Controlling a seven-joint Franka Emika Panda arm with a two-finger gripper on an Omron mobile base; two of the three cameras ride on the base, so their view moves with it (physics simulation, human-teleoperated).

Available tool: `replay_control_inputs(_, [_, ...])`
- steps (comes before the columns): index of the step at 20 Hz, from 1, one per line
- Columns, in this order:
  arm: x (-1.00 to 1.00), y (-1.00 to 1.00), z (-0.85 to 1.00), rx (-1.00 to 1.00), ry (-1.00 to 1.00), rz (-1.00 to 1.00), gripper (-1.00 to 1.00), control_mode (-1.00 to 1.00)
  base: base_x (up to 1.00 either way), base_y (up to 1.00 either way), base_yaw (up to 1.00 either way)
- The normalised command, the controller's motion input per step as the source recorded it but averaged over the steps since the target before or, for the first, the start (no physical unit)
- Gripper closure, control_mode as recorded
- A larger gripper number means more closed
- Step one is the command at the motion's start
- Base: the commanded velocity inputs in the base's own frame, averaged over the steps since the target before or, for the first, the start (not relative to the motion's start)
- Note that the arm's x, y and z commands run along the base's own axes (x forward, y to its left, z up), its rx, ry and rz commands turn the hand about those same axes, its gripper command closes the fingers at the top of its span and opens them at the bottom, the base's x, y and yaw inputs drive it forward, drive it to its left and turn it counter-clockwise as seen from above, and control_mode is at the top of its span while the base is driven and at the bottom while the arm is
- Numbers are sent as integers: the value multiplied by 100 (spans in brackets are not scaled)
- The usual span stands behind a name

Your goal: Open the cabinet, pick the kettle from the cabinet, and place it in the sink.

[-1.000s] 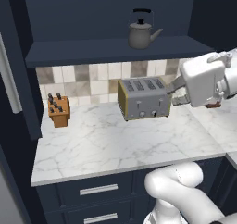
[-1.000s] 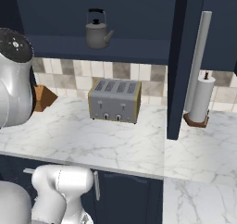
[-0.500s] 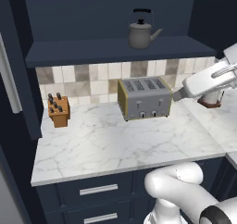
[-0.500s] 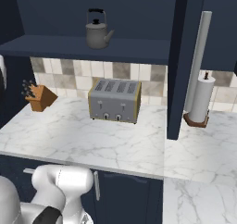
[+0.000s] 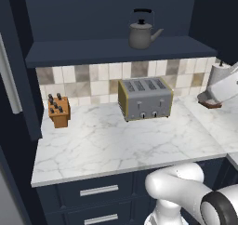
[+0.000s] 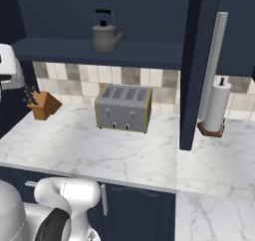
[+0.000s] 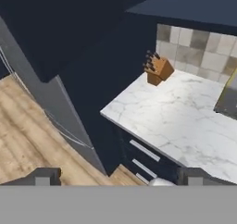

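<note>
Your gripper [image 7: 118, 177] reads wide open and apparently empty, tips barely visible. Kettle [image 5: 142, 32] upright on open cabinet [image 5: 121, 52] shelf, above toaster [image 5: 145, 98].

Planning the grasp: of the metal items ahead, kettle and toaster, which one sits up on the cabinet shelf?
The kettle: rounded grey body, black arched handle, on the open cabinet shelf. The boxy toaster stands on the counter below.

I am in a kitchen: a toaster [image 5: 145, 98] and knife block [image 5: 58, 111] sit on a white marble counter [image 5: 116, 145], with a kettle [image 5: 142, 32] up in the cabinet [image 5: 116, 49].
</note>
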Motion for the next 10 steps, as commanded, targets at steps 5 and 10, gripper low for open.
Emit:
replay_control_inputs(5, [-1,-36,0,-17,-26,0,-100,-100,0,0,0])
replay_control_inputs(10, [3,-38,4,-11,-16,0,-100,-100,0,0,0])
